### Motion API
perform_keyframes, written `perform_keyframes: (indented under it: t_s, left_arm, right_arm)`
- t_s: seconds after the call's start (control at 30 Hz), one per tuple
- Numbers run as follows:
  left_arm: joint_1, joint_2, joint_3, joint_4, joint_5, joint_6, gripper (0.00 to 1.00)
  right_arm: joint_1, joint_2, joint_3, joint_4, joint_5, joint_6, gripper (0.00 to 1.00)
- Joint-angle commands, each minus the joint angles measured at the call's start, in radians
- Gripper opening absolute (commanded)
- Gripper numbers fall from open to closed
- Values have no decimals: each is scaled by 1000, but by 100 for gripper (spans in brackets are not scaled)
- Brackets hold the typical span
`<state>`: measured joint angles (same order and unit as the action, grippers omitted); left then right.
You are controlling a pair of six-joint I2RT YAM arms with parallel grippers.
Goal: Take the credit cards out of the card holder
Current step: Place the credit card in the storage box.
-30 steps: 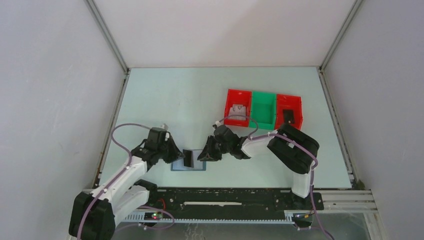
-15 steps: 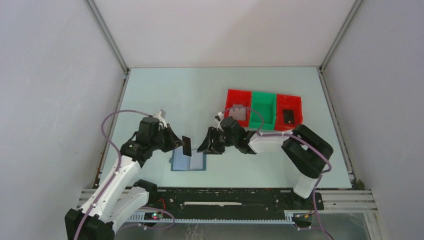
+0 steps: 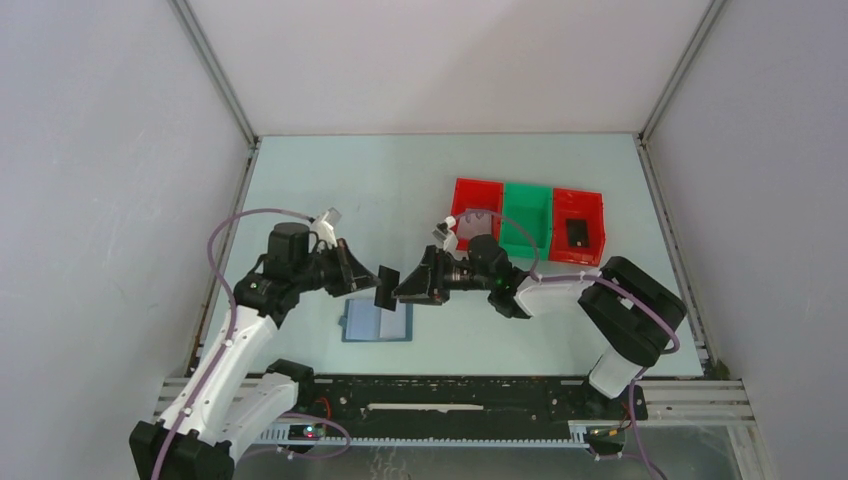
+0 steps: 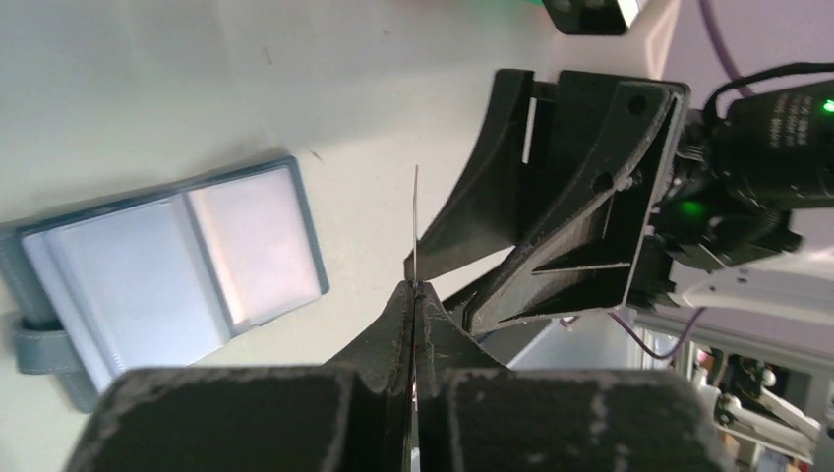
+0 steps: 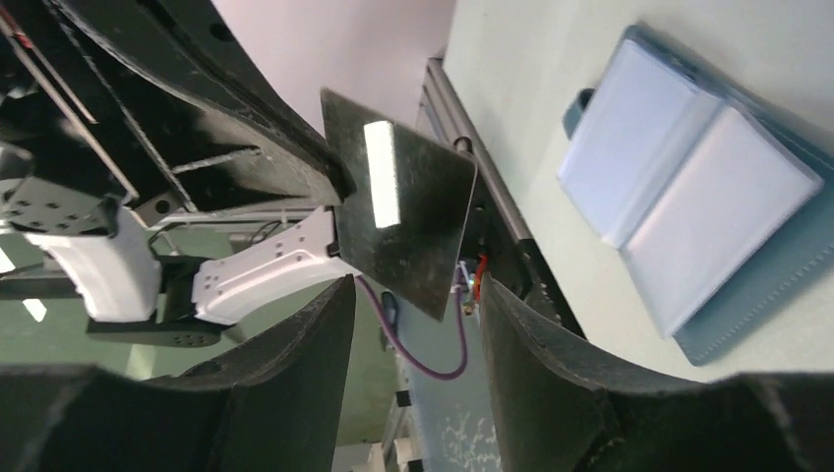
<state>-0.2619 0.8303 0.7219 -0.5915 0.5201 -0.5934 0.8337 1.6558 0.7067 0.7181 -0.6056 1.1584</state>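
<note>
The blue-teal card holder lies open on the table; it also shows in the left wrist view and the right wrist view. My left gripper is shut on a black card and holds it in the air above the holder. The card is seen edge-on in the left wrist view and flat in the right wrist view. My right gripper is open and faces the card, its fingers on either side of the card's free end, apart from it.
Three bins stand at the back right: a red bin with a grey card, a green bin, and a red bin with a black card. The metal rail runs along the near edge.
My left gripper has lifted the black card up off the card holder and to the right. My right gripper has risen and come level with the card, facing it.
</note>
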Motion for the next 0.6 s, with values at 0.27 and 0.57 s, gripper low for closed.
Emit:
perform_keyframes:
  t_s: [0.27, 0.57]
  left_arm:
    - [32, -1, -16, 126, 210, -40, 0]
    - [39, 8, -19, 107, 211, -3, 27]
  right_arm:
    - [-23, 28, -56, 439, -50, 212, 36]
    - [-21, 15, -55, 407, -38, 202, 0]
